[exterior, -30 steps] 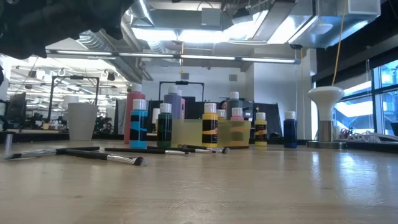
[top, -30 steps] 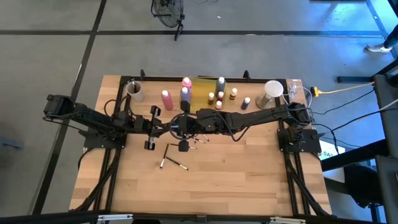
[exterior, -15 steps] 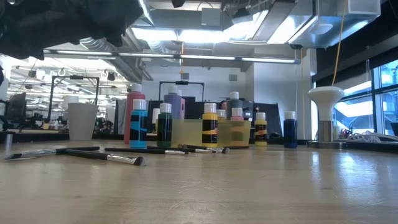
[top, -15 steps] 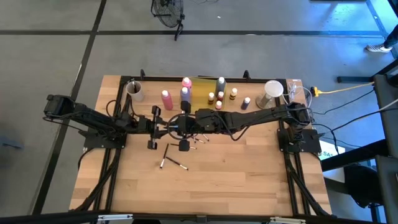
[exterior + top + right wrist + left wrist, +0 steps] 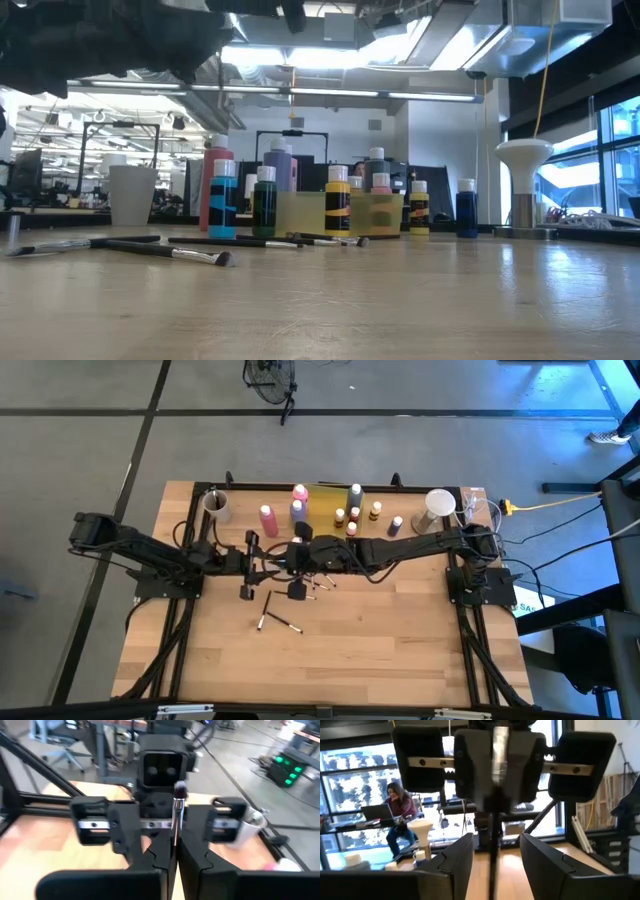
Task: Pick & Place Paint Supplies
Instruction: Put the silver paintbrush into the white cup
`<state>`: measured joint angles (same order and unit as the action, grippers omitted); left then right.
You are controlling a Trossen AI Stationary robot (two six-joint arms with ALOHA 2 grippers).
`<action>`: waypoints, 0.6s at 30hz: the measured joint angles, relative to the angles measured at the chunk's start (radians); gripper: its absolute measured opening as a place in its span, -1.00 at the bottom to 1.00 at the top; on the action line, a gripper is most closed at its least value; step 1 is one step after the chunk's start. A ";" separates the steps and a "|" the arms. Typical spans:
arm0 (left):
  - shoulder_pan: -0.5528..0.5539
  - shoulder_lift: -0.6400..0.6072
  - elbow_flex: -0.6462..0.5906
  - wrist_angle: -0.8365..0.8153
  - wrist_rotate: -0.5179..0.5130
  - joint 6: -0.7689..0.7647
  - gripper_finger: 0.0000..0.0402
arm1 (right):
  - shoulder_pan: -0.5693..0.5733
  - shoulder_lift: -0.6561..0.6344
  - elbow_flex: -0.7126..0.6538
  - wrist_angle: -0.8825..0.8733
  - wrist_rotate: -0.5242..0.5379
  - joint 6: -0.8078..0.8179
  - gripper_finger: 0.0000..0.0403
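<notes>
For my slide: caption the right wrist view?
Right claw shut on a brush, facing the open left claw.

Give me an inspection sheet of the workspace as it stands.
Surface: wooden table, no spills seen.
Job's things: squeeze bottles and small paint bottles upright near the far edge; loose brushes lying mid-table; one held brush.
Clutter: yellow tray; pale cups at the far corners.
Tools: right tool shut on the held brush; left tool open, fingers either side of that brush, above mid-table.
Cables: yellow cable running off the table's right side.
Surroundings: seated person beyond the table; fan on the floor.
</notes>
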<state>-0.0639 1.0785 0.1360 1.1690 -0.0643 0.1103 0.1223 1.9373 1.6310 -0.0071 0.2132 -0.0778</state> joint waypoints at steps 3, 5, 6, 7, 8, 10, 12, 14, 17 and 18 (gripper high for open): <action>0.000 -0.029 0.000 -0.073 -0.033 0.016 -0.21 | -0.001 0.000 0.000 -0.023 0.030 0.011 -0.92; 0.000 -0.056 0.000 -0.114 -0.067 0.016 -0.21 | -0.001 0.000 0.000 -0.033 0.030 0.012 -0.92; 0.000 -0.072 0.000 -0.133 -0.078 0.016 -0.22 | -0.001 0.000 0.000 -0.038 0.031 0.013 -0.92; 0.000 -0.090 0.000 -0.157 -0.082 0.016 -0.22 | -0.001 0.000 0.000 -0.043 0.036 0.019 -0.92; -0.001 -0.111 0.000 -0.181 -0.083 0.016 -0.21 | 0.000 0.000 0.000 -0.051 0.049 0.025 -0.92; -0.010 -0.154 0.000 -0.234 -0.076 0.007 -0.22 | 0.000 0.000 0.000 -0.066 0.056 0.037 -0.92; -0.029 -0.204 0.000 -0.321 -0.069 0.000 -0.22 | 0.000 0.000 0.000 -0.074 0.056 0.047 -0.92; -0.051 -0.256 0.000 -0.393 -0.070 0.001 -0.22 | -0.001 0.000 0.000 -0.084 0.057 0.053 -0.92; -0.081 -0.339 0.000 -0.445 -0.075 0.001 -0.21 | 0.000 0.000 0.000 -0.101 0.085 0.065 -0.92; -0.092 -0.366 0.000 -0.453 -0.076 0.004 -0.21 | 0.000 0.000 0.000 -0.105 0.097 0.071 -0.92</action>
<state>-0.1556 0.7122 0.1360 0.7160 -0.1398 0.1138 0.1222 1.9373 1.6310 -0.1125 0.3099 -0.0072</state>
